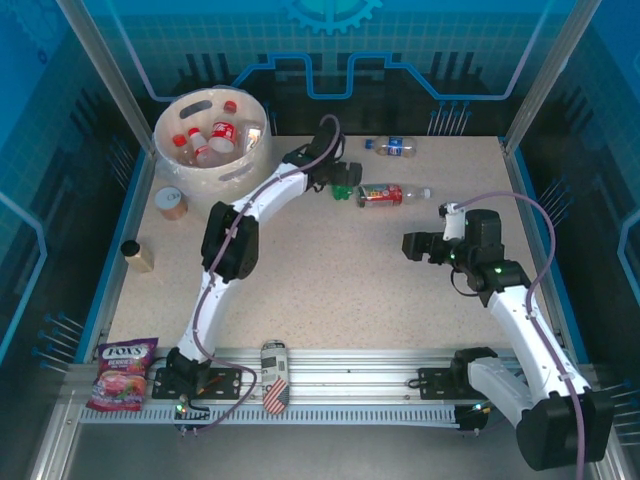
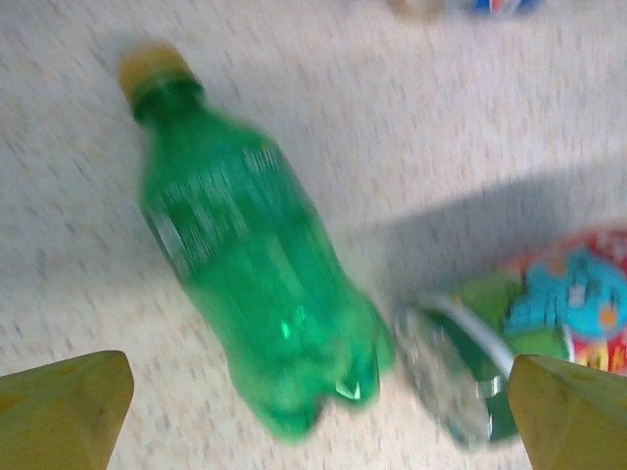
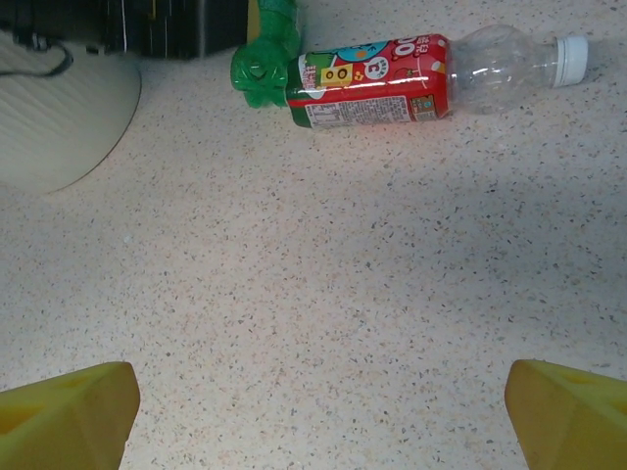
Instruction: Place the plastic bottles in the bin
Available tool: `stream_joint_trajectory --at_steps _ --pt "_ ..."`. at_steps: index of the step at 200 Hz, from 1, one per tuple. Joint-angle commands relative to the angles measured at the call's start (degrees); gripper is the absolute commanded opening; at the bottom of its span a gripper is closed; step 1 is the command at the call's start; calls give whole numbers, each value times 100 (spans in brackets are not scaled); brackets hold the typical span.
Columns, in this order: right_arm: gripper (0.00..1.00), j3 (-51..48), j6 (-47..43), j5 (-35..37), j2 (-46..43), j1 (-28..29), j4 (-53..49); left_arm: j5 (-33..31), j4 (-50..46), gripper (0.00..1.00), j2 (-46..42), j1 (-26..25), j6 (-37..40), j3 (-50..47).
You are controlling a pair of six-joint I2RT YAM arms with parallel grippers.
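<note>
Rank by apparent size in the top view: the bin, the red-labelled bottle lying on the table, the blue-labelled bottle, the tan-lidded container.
1. bin
2. red-labelled bottle
3. blue-labelled bottle: looks slightly smaller, but it lies farther from the camera, so this is unsure
4. tan-lidded container

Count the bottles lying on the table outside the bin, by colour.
Green bottle: 1
Red-labelled bottle: 1
Blue-labelled bottle: 1
Total outside the bin: 3
</note>
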Motion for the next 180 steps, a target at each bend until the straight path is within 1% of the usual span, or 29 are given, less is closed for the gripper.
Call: stream_joint_trajectory --at_steps 1,17,28,56,70,94,125,180 --pt "97 11 51 114 -248 81 -73 -319 -581 99 1000 107 -335 1423" --pt "97 -44 72 91 -343 90 -141 -266 -1124 97 1760 119 -334 2599" --pt "97 -94 103 89 -424 90 -177 -258 -1282 96 1961 123 -422 2816" --pt "97 -228 134 203 -633 90 -186 -198 -910 93 1598 144 -560 1791" --pt "97 -215 117 175 -606 91 -174 -168 -850 91 1436 136 -572 1472" --pt "97 -201 162 54 -440 90 -15 -99 -935 88 1338 116 -542 1281" --pt "96 -172 306 -19 -213 129 267 -134 -973 76 1168 97 -318 1101" --pt "95 -89 368 -9 94 285 519 -152 -868 62 334 -168 373 449"
